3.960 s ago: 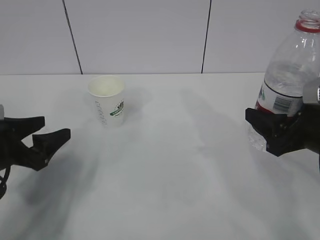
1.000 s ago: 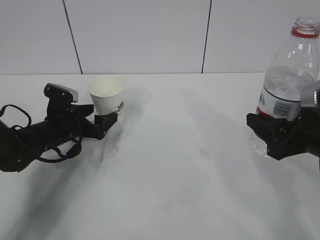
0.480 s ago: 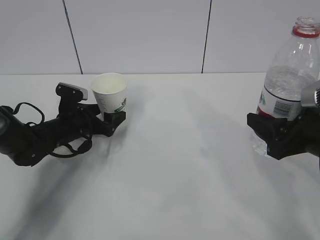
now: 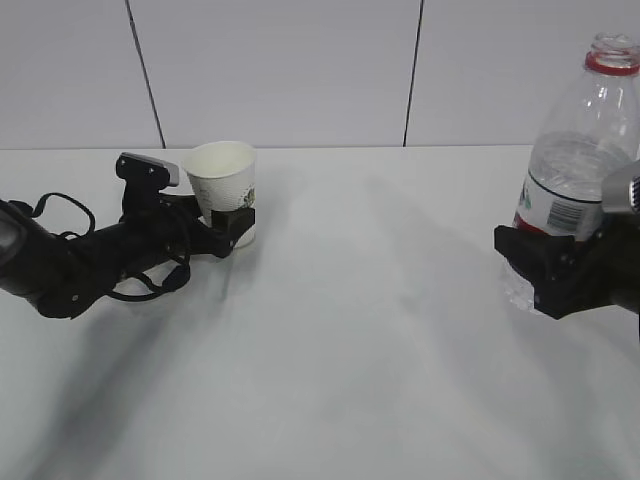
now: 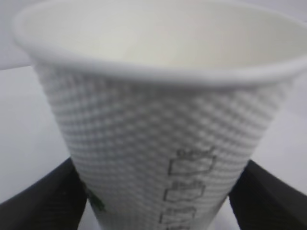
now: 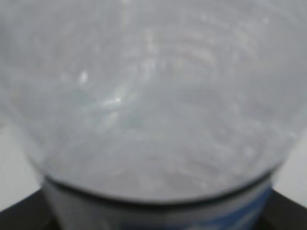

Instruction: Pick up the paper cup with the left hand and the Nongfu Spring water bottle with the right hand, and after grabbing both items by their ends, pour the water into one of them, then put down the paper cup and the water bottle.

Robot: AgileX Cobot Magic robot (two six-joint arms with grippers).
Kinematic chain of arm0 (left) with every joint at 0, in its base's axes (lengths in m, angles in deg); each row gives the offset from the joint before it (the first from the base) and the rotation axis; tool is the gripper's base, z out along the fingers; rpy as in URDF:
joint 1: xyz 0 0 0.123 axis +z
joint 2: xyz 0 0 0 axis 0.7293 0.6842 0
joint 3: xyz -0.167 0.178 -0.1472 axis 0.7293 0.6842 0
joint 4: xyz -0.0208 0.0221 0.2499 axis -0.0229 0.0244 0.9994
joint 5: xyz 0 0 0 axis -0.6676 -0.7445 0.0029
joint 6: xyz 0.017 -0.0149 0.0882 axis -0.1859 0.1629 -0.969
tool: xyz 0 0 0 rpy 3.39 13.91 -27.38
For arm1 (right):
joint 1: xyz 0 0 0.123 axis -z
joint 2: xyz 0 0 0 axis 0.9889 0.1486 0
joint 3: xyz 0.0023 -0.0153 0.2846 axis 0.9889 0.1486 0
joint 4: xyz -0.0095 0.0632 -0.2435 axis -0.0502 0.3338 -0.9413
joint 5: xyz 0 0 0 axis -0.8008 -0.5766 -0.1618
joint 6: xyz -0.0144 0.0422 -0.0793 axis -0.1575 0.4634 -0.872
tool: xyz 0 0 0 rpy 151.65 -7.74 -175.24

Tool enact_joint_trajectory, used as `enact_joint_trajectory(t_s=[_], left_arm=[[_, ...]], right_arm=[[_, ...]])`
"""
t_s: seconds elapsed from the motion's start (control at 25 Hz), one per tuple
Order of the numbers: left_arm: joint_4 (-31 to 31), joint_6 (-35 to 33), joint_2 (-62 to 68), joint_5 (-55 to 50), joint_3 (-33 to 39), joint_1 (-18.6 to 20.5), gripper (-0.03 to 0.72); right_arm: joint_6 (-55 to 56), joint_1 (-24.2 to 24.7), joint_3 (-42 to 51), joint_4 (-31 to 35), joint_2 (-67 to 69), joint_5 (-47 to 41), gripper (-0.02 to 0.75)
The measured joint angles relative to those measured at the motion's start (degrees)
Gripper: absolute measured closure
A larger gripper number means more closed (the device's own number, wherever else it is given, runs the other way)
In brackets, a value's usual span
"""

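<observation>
**Left claw brackets the cup, right claw carries the bottle**

The left hand [image 4: 232, 226] has its 2 black fingers on either side of the paper cup's [image 4: 224, 184] lower half. The left wrist view shows a finger close at each flank of the dimpled wall, but whether they press it or only stand beside it I cannot tell; no dent shows. The cup sits at the back left of the white table [image 4: 360, 360], leaning slightly.

The right hand [image 4: 548, 268] is clamped on the Nongfu Spring water bottle [image 4: 575, 160] below its red-and-white label, holding it upright and uncapped at the right edge, apparently clear of the table. The water [image 6: 153, 120] fills the right wrist view as a blur.

Risks, as I judge them: the cup is light and thin, so a hard squeeze could crumple it, while a loose one could let it slip or topple on the lift. The open bottle could spill if jolted.

The left arm lies low and nearly level over the table, reaching toward the cup; the right forearm enters from the right.
</observation>
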Motion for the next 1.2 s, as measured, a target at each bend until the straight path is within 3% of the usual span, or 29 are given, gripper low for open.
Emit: enact_joint_trajectory(t_s=[0.16, 0.48, 1.2], left_arm=[[0.00, 0.43, 0.00, 0.00, 0.00, 0.00, 0.078], [1.87, 1.46, -0.40, -0.14, 0.33, 0.00, 0.091], [2.96, 1.49, -11.59, 1.41, 14.03, 1.51, 0.098]], right_arm=[[0.00, 0.00, 0.00, 0.00, 0.00, 0.00, 0.243], [0.00, 0.00, 0.00, 1.12, 0.00, 0.00, 0.244], [0.00, 0.00, 0.00, 1.25, 0.00, -0.11, 0.244]])
